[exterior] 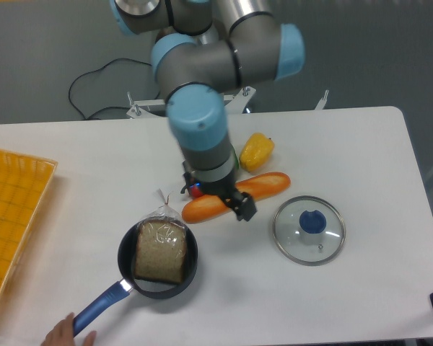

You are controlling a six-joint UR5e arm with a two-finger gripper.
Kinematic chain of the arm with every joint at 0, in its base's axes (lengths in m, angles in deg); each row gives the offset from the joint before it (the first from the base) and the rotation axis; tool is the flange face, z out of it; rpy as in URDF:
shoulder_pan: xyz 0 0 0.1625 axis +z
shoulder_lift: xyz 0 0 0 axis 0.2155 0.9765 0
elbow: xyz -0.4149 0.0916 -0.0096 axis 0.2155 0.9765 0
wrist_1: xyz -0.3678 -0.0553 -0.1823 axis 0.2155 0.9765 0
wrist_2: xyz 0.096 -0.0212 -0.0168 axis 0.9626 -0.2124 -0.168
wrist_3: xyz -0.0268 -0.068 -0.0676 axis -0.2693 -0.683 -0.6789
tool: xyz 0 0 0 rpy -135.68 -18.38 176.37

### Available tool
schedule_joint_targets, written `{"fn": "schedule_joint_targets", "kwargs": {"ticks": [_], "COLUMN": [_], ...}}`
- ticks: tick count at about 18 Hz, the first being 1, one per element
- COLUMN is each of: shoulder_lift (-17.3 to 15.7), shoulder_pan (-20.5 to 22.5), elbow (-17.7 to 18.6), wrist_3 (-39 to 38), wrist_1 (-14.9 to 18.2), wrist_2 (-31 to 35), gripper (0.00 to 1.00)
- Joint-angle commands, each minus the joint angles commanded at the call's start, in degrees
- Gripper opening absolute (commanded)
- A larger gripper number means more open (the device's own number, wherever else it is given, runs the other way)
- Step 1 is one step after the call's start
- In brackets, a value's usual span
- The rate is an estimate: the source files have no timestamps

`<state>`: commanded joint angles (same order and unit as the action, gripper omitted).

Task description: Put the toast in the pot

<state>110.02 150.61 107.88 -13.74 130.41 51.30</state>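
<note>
One toast [159, 251] slice, plastic-wrapped, lies flat inside the pot [157, 259], so the task looks done. Gripper [239, 207] hangs over the baguette [234, 196], well apart from the pot; jaws state cannot tell, wrist blocks the view, nothing visibly held.

Risks, as judged:
- arm high over baguette, with the red pepper [195, 190] under it and the yellow pepper [256, 151] beside; a low sideways sweep could knock them.
- plastic tail sticks up over the pot rim at the top; a pass near it could snag and drag the toast out.
- a hand [66, 334] is at the blue pot handle [99, 308] near the counter [361, 151] front edge; it could shift the pot or meet the arm if it swings that way.

Room: open counter right rear and between the pot and the orange tray [14, 209]. Glass lid [309, 230] sits near the baguette's right end. Going straight up looks the safest exit.
</note>
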Motion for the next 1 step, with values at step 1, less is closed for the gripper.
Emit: {"fn": "schedule_joint_targets", "kwargs": {"ticks": [1], "shoulder_lift": [-0.09], "shoulder_pan": [0.09], "elbow": [0.0], "wrist_3": [0.61], "wrist_1": [0.35], "wrist_2": [0.0], "gripper": [1.0]}}
